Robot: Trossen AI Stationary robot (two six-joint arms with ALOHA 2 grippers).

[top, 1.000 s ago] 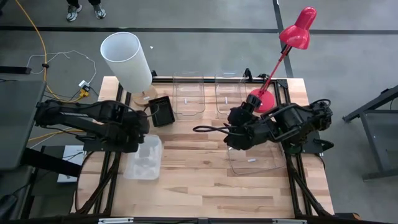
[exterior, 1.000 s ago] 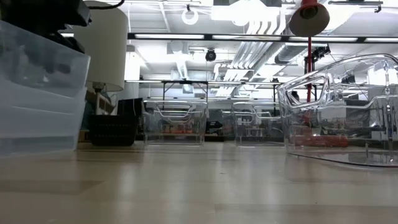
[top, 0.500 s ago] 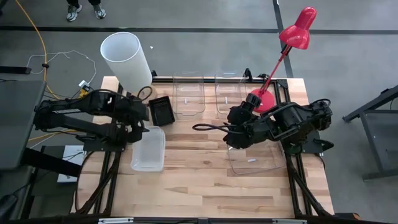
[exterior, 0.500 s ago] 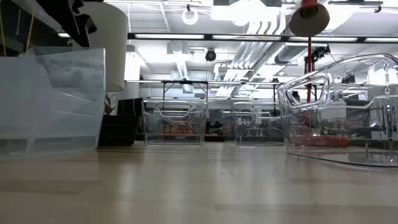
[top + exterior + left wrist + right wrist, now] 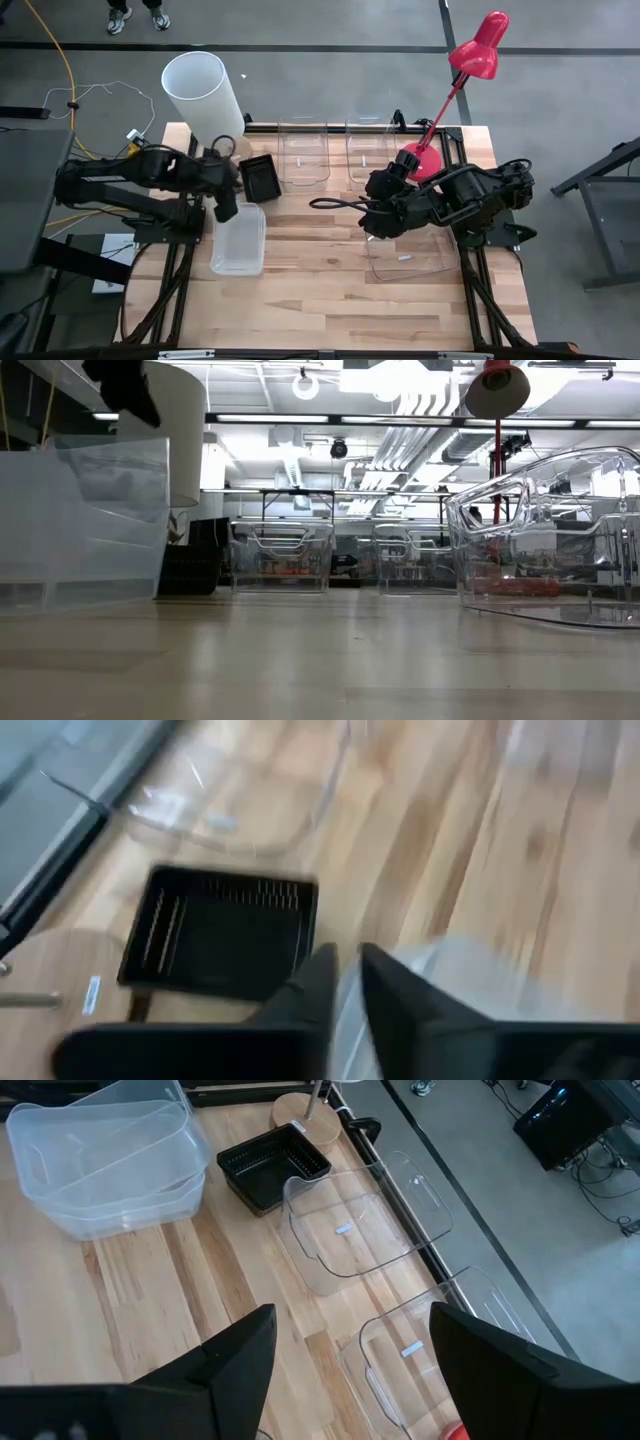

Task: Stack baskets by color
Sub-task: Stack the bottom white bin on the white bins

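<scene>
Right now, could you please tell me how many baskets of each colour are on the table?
Black perforated baskets: 1
Frosted white baskets: 2, seemingly one nested in the other
Clear baskets: 3
Total: 6

Left gripper nearly closed, right gripper spread wide

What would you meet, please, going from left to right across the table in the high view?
Frosted white basket → small black basket → first clear basket → second clear basket → red lamp's base.
</scene>
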